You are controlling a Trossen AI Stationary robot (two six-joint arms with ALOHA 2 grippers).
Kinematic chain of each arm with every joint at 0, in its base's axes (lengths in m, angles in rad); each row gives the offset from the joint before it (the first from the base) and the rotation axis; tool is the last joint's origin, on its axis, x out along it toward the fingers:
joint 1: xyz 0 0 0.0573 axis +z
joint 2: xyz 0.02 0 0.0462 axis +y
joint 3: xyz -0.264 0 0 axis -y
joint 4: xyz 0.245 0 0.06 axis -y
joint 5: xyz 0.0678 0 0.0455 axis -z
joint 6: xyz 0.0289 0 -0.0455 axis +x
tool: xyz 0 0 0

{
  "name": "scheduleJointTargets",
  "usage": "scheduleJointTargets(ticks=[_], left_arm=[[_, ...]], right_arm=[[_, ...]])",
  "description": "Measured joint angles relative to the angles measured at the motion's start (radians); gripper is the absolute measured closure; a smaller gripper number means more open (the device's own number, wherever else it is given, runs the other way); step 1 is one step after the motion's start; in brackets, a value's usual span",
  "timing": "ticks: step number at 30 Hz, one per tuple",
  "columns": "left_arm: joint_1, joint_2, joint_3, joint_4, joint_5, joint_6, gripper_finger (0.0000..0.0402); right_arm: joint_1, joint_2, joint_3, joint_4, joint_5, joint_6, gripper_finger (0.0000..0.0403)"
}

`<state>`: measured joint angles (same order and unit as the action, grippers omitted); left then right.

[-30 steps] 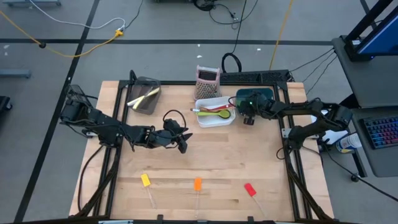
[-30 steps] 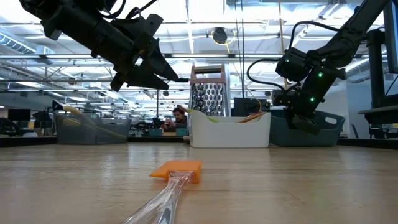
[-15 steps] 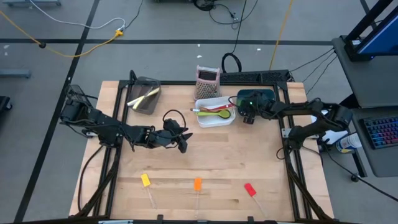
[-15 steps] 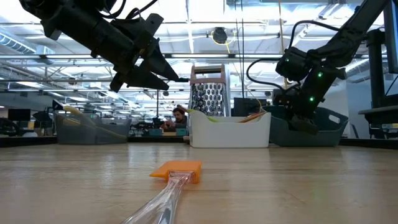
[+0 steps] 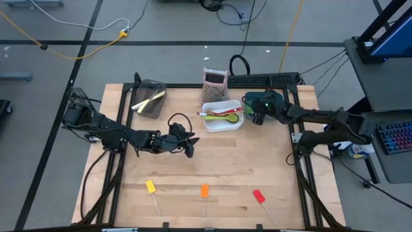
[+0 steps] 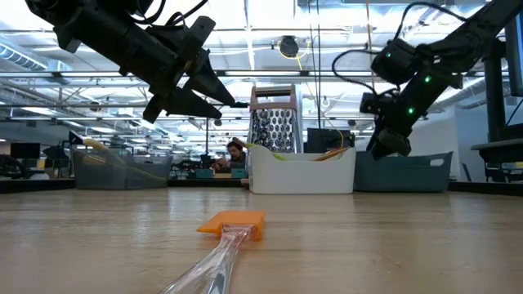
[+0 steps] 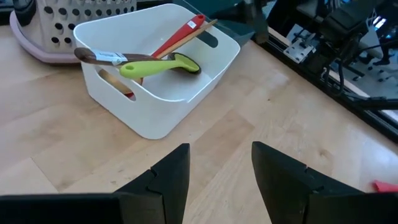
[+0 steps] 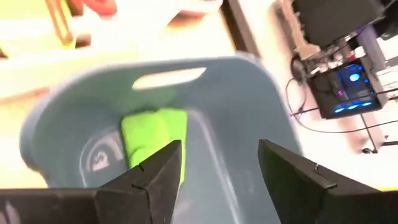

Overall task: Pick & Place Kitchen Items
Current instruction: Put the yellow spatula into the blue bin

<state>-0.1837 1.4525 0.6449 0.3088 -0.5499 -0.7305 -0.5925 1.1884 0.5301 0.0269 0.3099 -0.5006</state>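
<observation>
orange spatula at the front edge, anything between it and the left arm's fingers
Nothing visible. The left gripper hangs open above mid-table, and only bare wood lies between it and the orange spatula. The yellow spatula and red spatula lie off to either side.

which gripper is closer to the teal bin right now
Right. The right gripper hangs open just above the teal bin, beside the white bin. The left gripper is open over mid-table, short of the white bin.

Yellow (image 5: 150, 186), orange (image 5: 205, 190) and red (image 5: 258, 196) spatulas lie flat in a row along the table's near edge
</observation>
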Motion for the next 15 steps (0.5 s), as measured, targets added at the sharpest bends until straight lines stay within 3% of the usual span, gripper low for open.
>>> scheduleJointTargets(ticks=[5, 10, 15], left_arm=[[0.000, 0.000, 0.000, 0.000, 0.030, -0.038, 0.0227], [-0.009, 0.000, 0.000, 0.000, 0.143, -0.070, 0.0227], [-0.055, 0.000, 0.001, -0.031, 0.183, -0.135, 0.0227]], right_arm=[[0.070, -0.091, 0.000, 0.006, -0.015, 0.081, 0.0195], [0.192, -0.183, 0.000, 0.016, -0.128, 0.140, 0.0195], [0.314, -0.235, 0.000, 0.036, -0.131, 0.276, 0.0195]])
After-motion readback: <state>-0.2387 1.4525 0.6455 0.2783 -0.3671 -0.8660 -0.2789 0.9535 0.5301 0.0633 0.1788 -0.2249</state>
